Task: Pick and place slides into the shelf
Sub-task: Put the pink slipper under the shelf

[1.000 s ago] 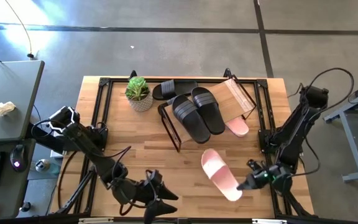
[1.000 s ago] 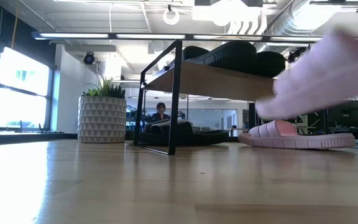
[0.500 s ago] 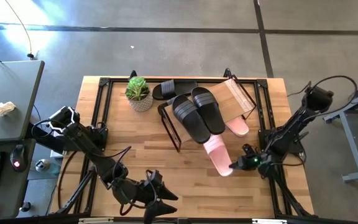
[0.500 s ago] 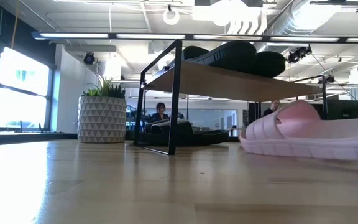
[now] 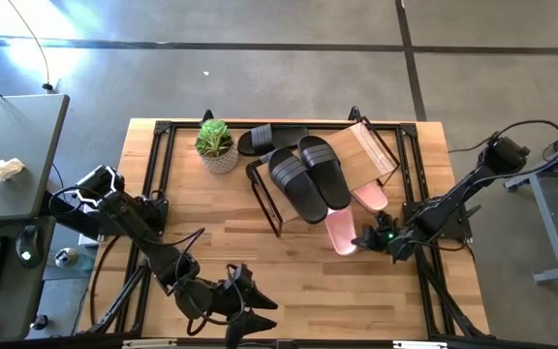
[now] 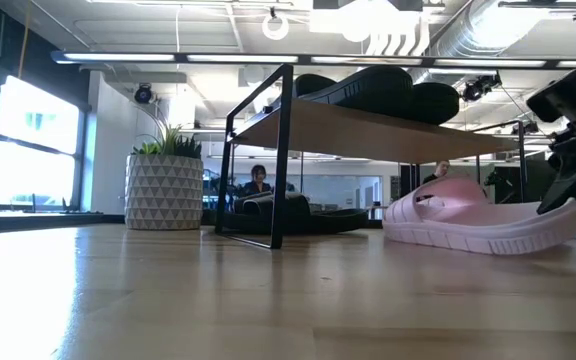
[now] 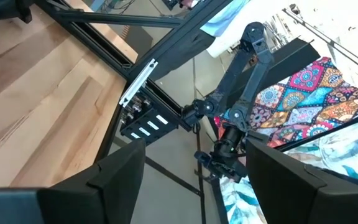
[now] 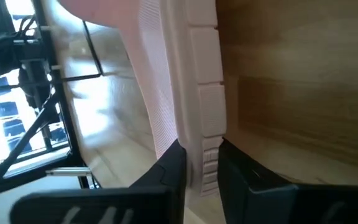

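Overhead, the right tool (image 5: 371, 238) sits at the heel end of a pink slide (image 5: 341, 233) lying on the bench (image 5: 211, 233) just in front of the shelf (image 5: 371, 147). That view does not show the fingers' hold; the right wrist view does, with two dark fingers (image 8: 166, 174) closed narrowly on the slide's (image 8: 179, 81) ribbed sole edge. The low view adds that the heel (image 6: 558, 215) is lifted a little off the wood while the toe end rests down, beside the shelf's black front leg (image 6: 281, 155).

The slide's long axis runs roughly front to back across the bench, toe toward the shelf and partly under its board edge, heel toward the near side and the right tool. A second pink slide (image 5: 369, 198) pokes out from under the board just to its right. Two black slides (image 5: 308, 174) lie side by side on the board, angled, and another black one (image 5: 264, 139) lies on the bench behind, near the potted plant (image 5: 216, 145).

In front of the shelf the wood is open across the middle and near edge. The left tool (image 5: 250, 305) waits high at the near edge, well apart from the slides; in its own wrist view its fingers (image 7: 110, 180) stand wide apart with nothing between them.
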Controlling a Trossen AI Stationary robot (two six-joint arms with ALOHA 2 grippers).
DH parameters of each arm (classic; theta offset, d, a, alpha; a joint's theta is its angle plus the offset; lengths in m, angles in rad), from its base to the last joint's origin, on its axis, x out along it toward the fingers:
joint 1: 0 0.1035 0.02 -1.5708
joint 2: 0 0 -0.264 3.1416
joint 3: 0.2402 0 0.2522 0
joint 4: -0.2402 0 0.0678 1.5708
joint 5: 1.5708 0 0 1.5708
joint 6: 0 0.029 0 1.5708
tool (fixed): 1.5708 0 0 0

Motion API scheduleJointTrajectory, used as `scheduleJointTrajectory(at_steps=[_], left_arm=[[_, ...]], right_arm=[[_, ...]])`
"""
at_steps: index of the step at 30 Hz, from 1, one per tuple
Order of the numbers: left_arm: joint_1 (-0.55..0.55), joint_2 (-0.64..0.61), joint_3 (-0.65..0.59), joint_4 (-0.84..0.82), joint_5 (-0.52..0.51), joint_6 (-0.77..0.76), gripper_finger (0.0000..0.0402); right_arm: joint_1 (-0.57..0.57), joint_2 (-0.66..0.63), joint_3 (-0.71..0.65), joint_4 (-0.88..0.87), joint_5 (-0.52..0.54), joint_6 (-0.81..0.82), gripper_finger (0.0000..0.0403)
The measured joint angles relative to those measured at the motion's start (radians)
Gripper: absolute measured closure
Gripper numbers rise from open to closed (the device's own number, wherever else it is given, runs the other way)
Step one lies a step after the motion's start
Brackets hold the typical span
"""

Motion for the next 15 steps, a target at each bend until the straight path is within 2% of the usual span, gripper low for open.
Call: scheduleJointTrajectory(at_steps=[10,15], left_arm=[[0.000,0.000,0.000,0.000,-0.016,0.018,0.0142],[0.000,0.000,0.000,0.000,-0.017,0.018,0.0142]], right_arm=[[-0.066,0.002,0.001,-0.034,0.012,-0.011,0.0271],[-0.075,0.002,0.080,-0.251,0.011,0.002,0.0262]])
